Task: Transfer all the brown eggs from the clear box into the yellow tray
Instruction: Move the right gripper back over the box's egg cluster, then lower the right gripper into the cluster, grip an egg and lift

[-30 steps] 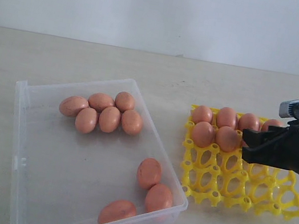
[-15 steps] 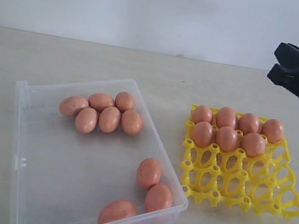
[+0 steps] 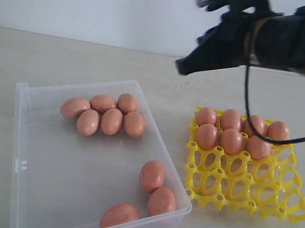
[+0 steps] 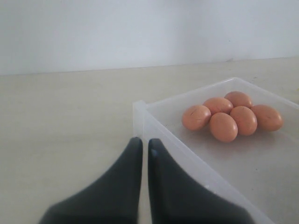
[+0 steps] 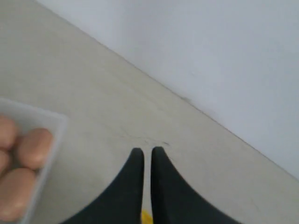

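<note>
Several brown eggs (image 3: 111,121) cluster at the back of the clear box (image 3: 19,143), and three more (image 3: 152,176) lie near its front right corner. Several eggs (image 3: 231,141) fill the back cups of the yellow tray (image 3: 245,192). My right gripper (image 3: 183,66) hangs high in the air between box and tray, blurred, fingers together and empty (image 5: 147,150); its wrist view catches the box corner (image 5: 56,122) with eggs (image 5: 32,147). My left gripper (image 4: 145,141) is shut and empty high over the table to the left of the box; it is out of the exterior view.
Box and tray sit side by side on a beige table (image 3: 165,75) with a narrow gap between them. A white wall stands behind. A black cable (image 3: 247,110) droops from the right arm above the tray's back eggs.
The right arm rose from the tray, leaving an egg in the second row's third cup, then swung up and left to above the gap between box and tray.
</note>
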`<state>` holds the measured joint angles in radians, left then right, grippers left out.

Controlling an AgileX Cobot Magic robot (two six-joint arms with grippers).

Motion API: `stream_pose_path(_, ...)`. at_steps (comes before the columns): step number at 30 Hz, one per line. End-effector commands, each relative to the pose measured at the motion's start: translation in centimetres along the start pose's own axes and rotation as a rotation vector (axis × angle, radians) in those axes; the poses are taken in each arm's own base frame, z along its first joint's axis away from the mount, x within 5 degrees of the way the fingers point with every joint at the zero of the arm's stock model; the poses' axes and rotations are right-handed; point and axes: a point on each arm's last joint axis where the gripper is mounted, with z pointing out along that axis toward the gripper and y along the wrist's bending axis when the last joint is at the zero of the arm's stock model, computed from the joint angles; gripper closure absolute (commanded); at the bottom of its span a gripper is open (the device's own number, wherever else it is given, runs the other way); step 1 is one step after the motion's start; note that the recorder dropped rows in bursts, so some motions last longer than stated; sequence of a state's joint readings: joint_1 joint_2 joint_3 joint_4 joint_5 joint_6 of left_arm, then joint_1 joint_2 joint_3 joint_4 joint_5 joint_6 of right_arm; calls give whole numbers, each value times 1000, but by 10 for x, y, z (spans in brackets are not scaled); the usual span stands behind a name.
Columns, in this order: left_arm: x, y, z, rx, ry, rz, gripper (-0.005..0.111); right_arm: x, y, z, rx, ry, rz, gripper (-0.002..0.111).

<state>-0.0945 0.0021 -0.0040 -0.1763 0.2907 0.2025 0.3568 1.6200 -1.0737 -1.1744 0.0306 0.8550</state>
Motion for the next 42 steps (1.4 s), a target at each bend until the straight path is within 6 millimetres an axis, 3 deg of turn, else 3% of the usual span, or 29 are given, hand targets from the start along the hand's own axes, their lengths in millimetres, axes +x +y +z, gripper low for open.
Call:
stream_pose_path(1,1,0,0,3,-5,3,103,-8,66,9,-172,-46,-316,108)
stream_pose_path(3,1,0,0,3,-5,3,103,-6,85,10,-182,-23,-484,108)
stream_pose_path(6,1,0,0,3,-5,3,103,4,95,11,-93,111,-676,108)
stream_pose_path(9,1,0,0,3,-5,3,103,12,84,3,100,325,-840,108)
stream_pose_path(13,1,0,0,3,-5,3,103,26,46,-19,468,682,-724,108)
stream_pose_path(15,1,0,0,3,-5,3,103,37,36,-29,534,826,-608,108)
stream_pose_path(17,1,0,0,3,-5,3,103,51,40,-33,396,953,-525,108)
stream_pose_path(21,1,0,0,3,-5,3,103,67,71,-45,-56,1120,-411,108)
stream_pose_path(24,1,0,0,3,-5,3,103,51,92,-43,-329,1027,-326,108)
stream_pose_path(27,1,0,0,3,-5,3,103,18,92,-39,-445,899,-168,108)
stream_pose_path(31,1,0,0,3,-5,3,103,-27,68,-22,-516,784,14,108)
stream_pose_path(33,1,0,0,3,-5,3,103,-45,62,6,-581,734,57,108)
stream_pose_path(36,1,0,0,3,-5,3,103,-43,74,68,-572,672,44,108)
stream_pose_path(39,1,0,0,3,-5,3,103,-36,90,103,-527,550,38,108)
stream_pose_path(40,1,0,0,3,-5,3,103,-33,101,115,-512,505,34,103)
stream_pose_path(42,1,0,0,3,-5,3,103,-26,117,129,-496,469,43,83)
